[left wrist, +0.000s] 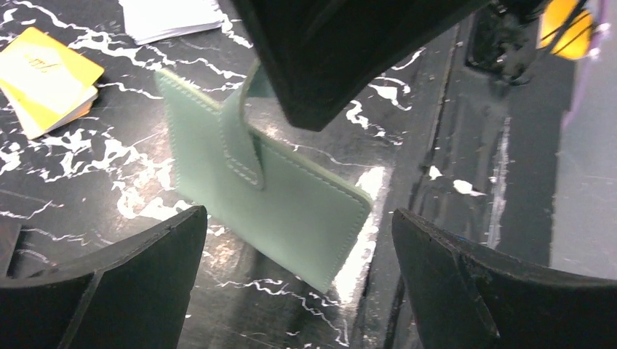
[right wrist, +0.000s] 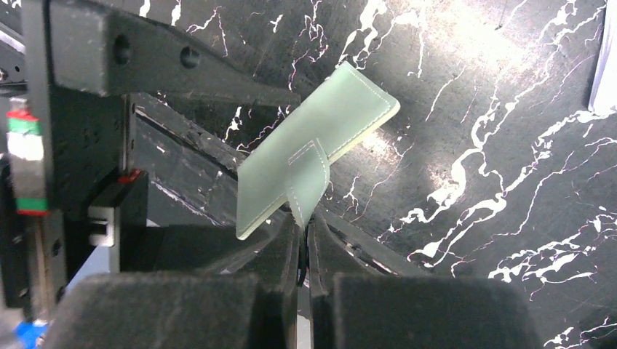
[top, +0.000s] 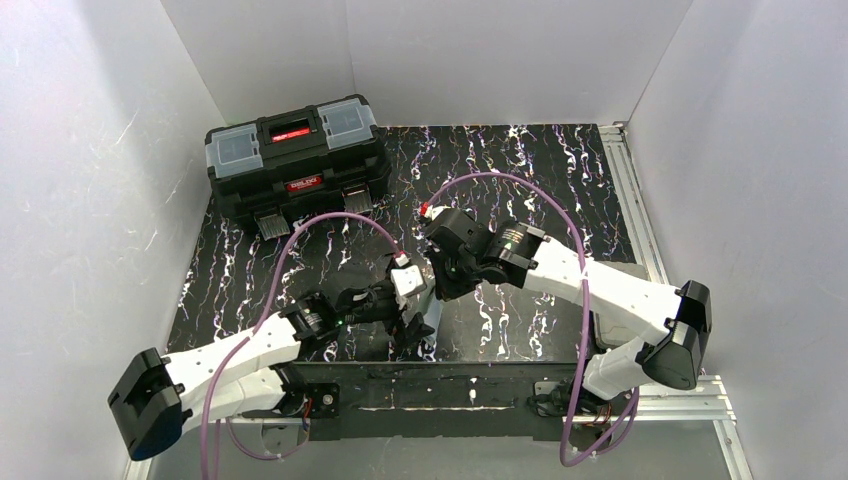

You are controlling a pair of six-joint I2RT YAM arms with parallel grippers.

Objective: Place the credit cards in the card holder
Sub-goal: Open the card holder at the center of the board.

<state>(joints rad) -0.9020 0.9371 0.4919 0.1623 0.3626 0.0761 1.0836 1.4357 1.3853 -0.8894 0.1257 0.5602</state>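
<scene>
Presently the card holder [left wrist: 291, 211] is pinched by its snap tab [right wrist: 305, 182] in the closed right gripper [right wrist: 305, 227], its long axis slanted across the gap of the fully spread left gripper [left wrist: 298, 222].

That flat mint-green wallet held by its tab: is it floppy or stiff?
Probably stiff: the mint-green wallet looks flat though the right gripper pinches only its snap tab. Likely light: that thin tab alone tilts it up.

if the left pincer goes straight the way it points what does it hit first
Most likely the card holder, straight ahead between the left pincer's open fingers, held by its tab in the right pincer; depth is unclear.
</scene>
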